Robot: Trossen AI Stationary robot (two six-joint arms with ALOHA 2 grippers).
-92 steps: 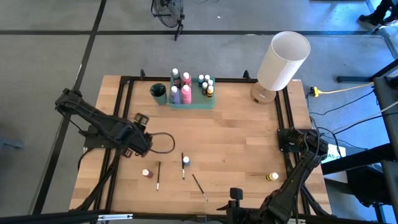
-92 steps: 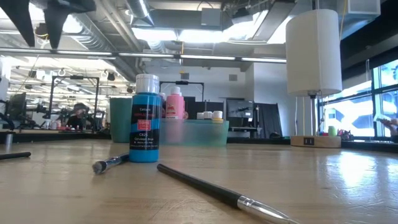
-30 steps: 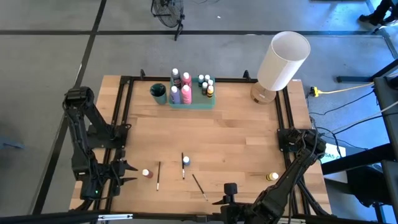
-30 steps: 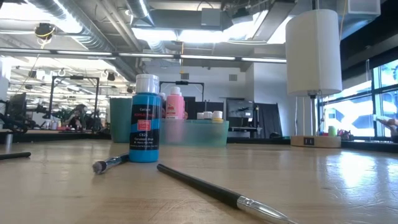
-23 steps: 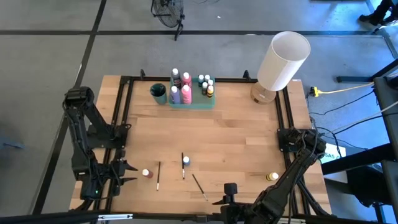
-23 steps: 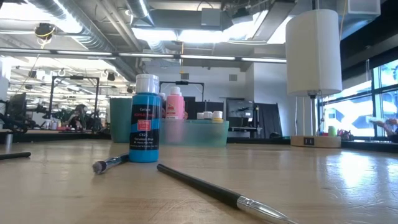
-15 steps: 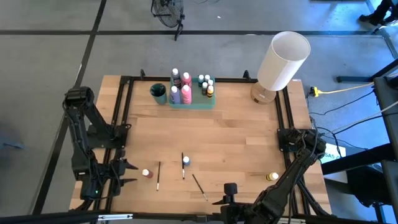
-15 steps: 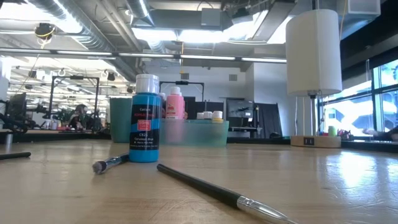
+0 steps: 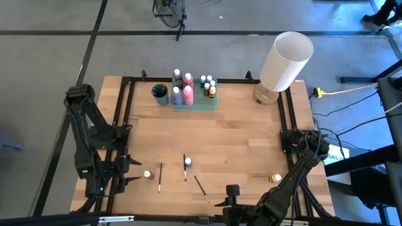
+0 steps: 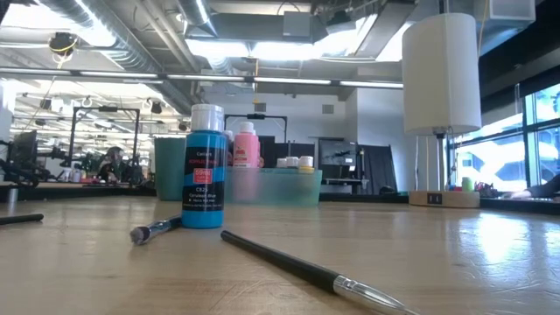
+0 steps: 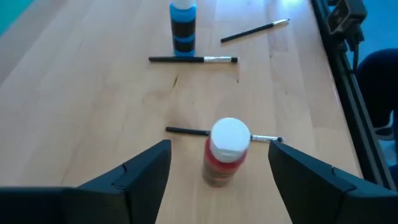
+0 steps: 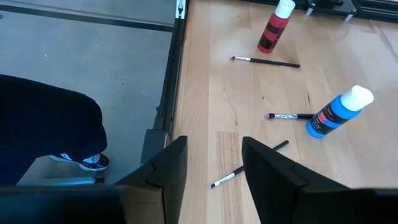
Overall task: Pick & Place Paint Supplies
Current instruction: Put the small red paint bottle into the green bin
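- The red paint bottle (image 11: 225,152) stood upright on the table (image 9: 239,125), white cap up, directly ahead of the left gripper (image 11: 219,168) and centred in the gap between its two fingers (image 11: 146,168), which were spread wide and touched nothing.
- From above, that red paint bottle (image 9: 147,175) sat near the table's front left corner, just beside the left gripper (image 9: 130,171); its long axis was vertical, so, in my judgement, a short level advance would bring the fingers to either side of its body.
- A thin paintbrush (image 11: 221,134) lay flat just behind the bottle, crosswise to the approach; it could get nudged if the fingers ran too far forward.
- The left arm was plainly the nearer one. The right gripper (image 12: 214,171) waited at the front edge near the middle, fingers parted and empty, with the blue paint bottle (image 12: 339,112) and brushes ahead of it.
- The yellow paint bottle (image 9: 275,178) stood alone near the front right corner, while the green tray (image 9: 196,102) at the back already held several bottles.
- Against the frames from a second earlier, the left gripper had eased slightly nearer the bottle and its fingers had opened wider; bottles, brushes and the right arm sat unchanged.
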